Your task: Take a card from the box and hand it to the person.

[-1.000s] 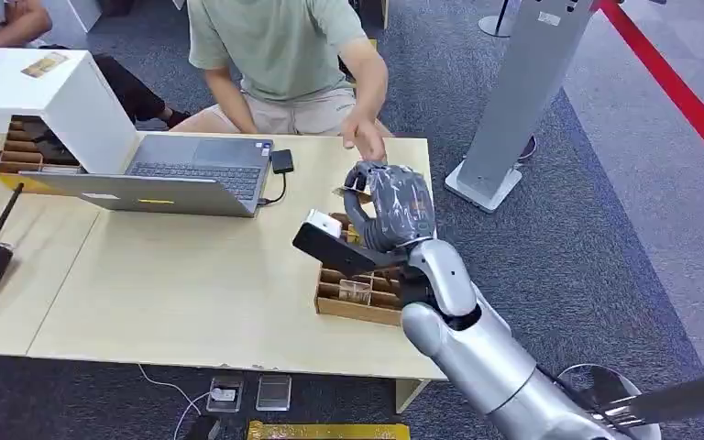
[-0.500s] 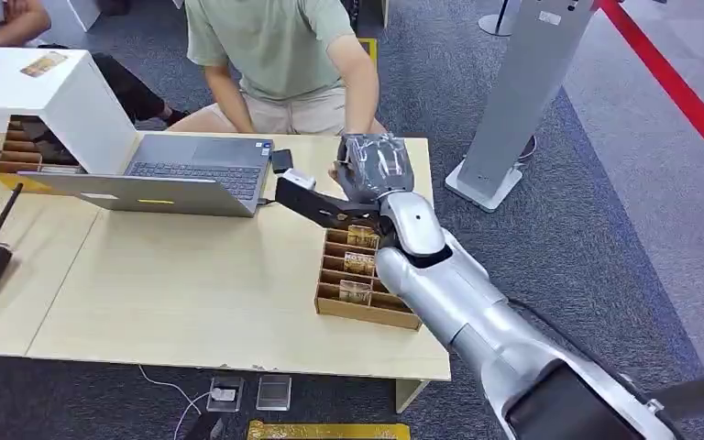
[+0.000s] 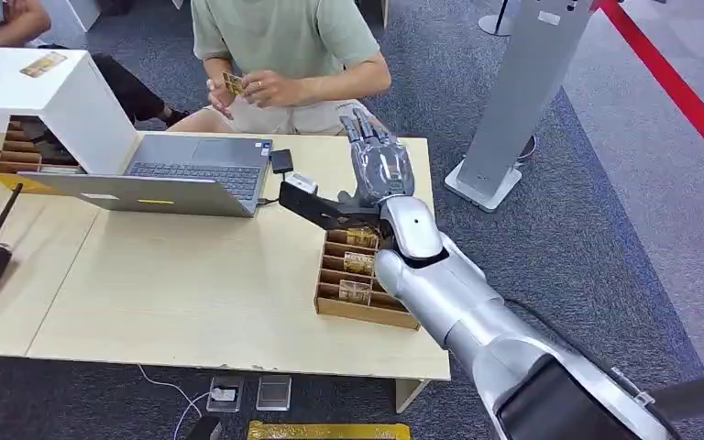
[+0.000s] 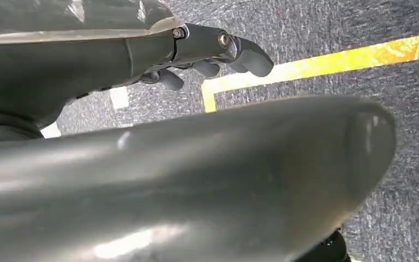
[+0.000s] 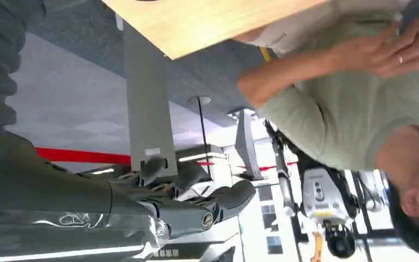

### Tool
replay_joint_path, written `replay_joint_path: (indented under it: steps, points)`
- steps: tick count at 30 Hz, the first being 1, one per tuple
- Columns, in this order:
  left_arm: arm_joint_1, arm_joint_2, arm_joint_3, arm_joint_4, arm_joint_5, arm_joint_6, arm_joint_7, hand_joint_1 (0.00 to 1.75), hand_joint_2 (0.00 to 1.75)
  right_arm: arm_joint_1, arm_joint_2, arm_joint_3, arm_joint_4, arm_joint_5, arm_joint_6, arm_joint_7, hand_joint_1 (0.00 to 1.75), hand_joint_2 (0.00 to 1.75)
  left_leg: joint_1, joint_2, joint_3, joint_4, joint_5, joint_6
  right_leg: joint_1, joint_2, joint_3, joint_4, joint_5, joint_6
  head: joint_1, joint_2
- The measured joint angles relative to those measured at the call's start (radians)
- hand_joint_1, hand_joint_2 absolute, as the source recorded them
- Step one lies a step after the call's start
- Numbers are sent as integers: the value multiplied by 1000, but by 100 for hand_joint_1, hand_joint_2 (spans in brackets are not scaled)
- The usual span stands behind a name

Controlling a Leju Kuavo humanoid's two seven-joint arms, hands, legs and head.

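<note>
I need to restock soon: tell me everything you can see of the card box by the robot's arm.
The card box is an open-topped brown tray, cardboard by its look, split by cross dividers into rows. Small cards stand in some rows. It sits flat on the pale wooden table near its right edge, partly hidden by the right arm.

The right arm (image 3: 440, 293) covers the right side of the box (image 3: 348, 302) at the frame's centre, the card (image 3: 233, 83) in the person's hands (image 3: 266, 89) at upper centre is too small to read, and the frame's top cuts off the person's head.
</note>
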Motion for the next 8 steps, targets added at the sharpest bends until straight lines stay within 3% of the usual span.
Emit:
replay_joint_path:
  steps: [2,6,7,8]
  points:
    - [0,0,0,0,5,3,-4,0,0,-9,-5,0,-4,-16,-36,-11,0,175,0,0,0,0,0,0,0,0,0,0,0,0,0,0]
    - [0,1,0,0,6,3,-5,0,0,-11,-8,-1,-8,-21,-41,-12,0,175,0,0,0,0,0,0,0,0,0,0,0,0,0,0]
    - [5,3,0,0,29,13,-14,0,0,1,-78,-26,-152,-81,-57,11,0,175,0,0,1,0,0,0,0,0,0,0,0,0,0,0]
    - [6,4,0,0,35,16,-11,0,0,13,-97,-32,-195,-97,-46,22,0,175,0,0,1,0,0,0,0,0,0,0,0,0,0,0]
